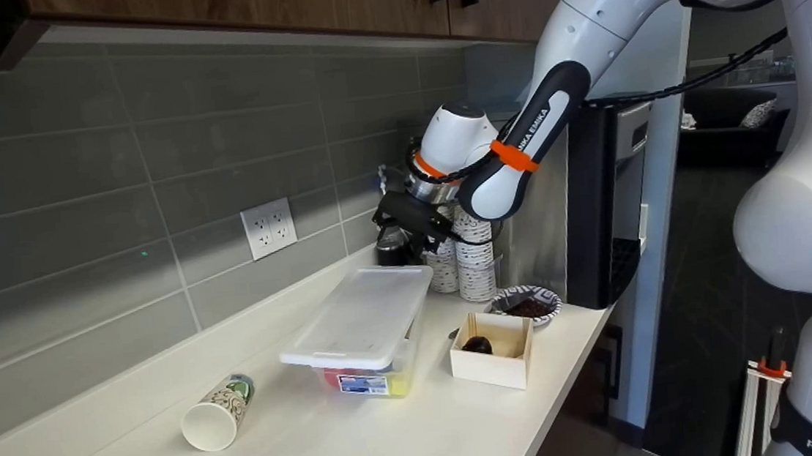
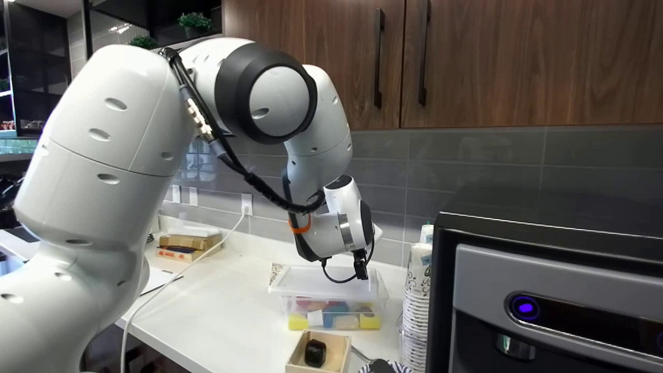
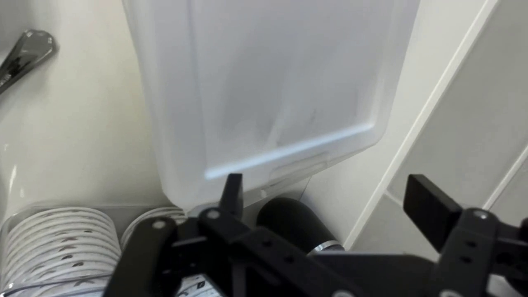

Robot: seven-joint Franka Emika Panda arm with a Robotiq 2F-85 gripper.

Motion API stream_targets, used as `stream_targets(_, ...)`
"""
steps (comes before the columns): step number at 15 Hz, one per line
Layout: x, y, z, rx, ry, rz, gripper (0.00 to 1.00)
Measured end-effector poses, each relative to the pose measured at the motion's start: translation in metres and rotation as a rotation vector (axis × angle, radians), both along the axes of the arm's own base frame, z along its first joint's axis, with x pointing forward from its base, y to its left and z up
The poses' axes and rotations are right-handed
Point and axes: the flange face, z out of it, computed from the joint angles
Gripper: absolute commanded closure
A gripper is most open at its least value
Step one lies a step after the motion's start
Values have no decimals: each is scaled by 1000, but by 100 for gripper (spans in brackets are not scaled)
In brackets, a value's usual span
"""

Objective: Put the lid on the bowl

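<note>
The lid (image 1: 366, 312), flat and translucent white, lies on top of the bowl, a clear plastic tub (image 1: 407, 364) with coloured items inside. The lid overhangs the tub's near end and looks shifted rather than squarely seated. In an exterior view the lid (image 2: 321, 282) also sticks out past the left side of the tub (image 2: 334, 311). My gripper (image 3: 324, 185) is open and empty. In the wrist view one finger overlaps the corner of the lid (image 3: 288, 82); I cannot tell if they touch. My gripper (image 1: 418, 245) is above the tub's far end, near the wall.
Stacked paper cups (image 1: 475, 259) and a black bottle (image 3: 295, 225) stand close to my gripper. A light wooden box (image 1: 492, 367), a patterned bowl (image 1: 548, 296) and a black dispenser (image 1: 595, 204) are to the side. A paper cup (image 1: 220, 413) lies on the counter. The tiled wall (image 1: 239, 169) runs behind.
</note>
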Motion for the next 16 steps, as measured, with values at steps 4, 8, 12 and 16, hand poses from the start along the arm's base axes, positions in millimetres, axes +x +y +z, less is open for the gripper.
stream_targets(4,6,10,-11,23,11,37,0)
stream_targets(8,11,11,-25,36,39,48,0)
stream_targets(12,16,4,-29,36,51,35,0)
stream_targets(16,25,-19,-37,57,71,-10,0)
